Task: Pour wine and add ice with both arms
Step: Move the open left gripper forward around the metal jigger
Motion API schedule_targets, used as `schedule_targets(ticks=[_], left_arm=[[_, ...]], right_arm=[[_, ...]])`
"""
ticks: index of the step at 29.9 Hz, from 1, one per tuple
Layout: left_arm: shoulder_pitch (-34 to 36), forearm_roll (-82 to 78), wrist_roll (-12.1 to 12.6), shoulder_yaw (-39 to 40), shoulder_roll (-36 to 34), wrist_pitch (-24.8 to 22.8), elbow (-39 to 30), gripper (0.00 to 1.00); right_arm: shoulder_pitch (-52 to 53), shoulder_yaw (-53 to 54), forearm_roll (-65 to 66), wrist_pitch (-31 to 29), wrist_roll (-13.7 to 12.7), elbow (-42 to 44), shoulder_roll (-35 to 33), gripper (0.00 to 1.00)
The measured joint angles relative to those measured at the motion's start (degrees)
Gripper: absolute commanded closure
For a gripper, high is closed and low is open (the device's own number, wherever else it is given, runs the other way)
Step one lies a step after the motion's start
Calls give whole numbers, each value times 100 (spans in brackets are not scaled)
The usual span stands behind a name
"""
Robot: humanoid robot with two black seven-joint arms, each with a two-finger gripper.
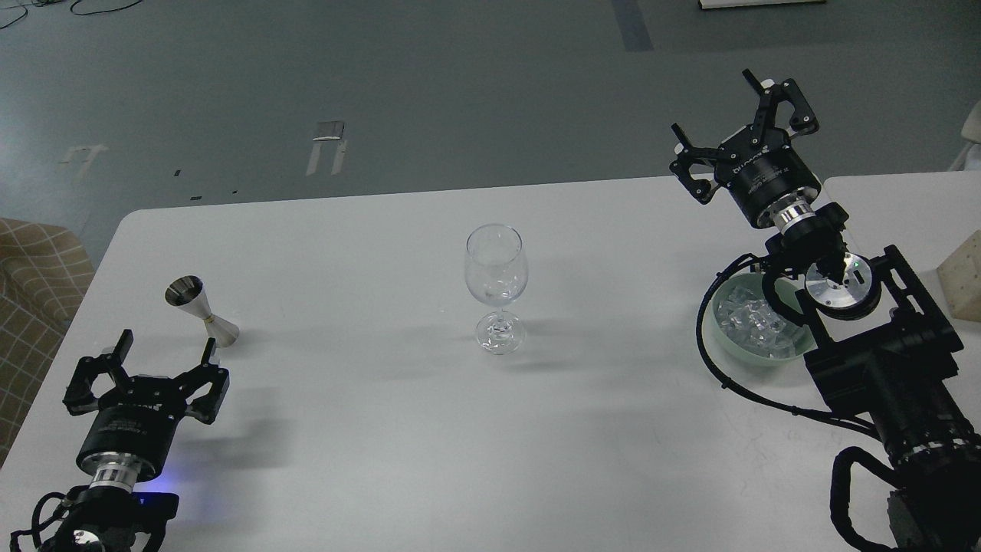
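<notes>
A clear stemmed wine glass stands upright in the middle of the white table. A steel double-cone jigger stands at the left; whether it holds wine cannot be seen. My left gripper is open and empty, just in front of the jigger, apart from it. The ice lies in a pale green bowl at the right, partly hidden by my right arm. My right gripper is open and empty, raised beyond the bowl near the table's far edge.
A beige block stands at the far right on an adjoining table. A checkered seat sits off the table's left edge. Black cables loop beside the bowl.
</notes>
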State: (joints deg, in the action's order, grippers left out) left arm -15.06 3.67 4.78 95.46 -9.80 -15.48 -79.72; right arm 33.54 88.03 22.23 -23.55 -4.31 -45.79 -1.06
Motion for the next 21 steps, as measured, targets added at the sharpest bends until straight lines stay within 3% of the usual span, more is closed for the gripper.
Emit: schedule_targets(ticks=[21], left_arm=[[405,28,78,-20,3,31,73,2]], right_arm=[[-49,-3,0,1,0,-62,-9,0]])
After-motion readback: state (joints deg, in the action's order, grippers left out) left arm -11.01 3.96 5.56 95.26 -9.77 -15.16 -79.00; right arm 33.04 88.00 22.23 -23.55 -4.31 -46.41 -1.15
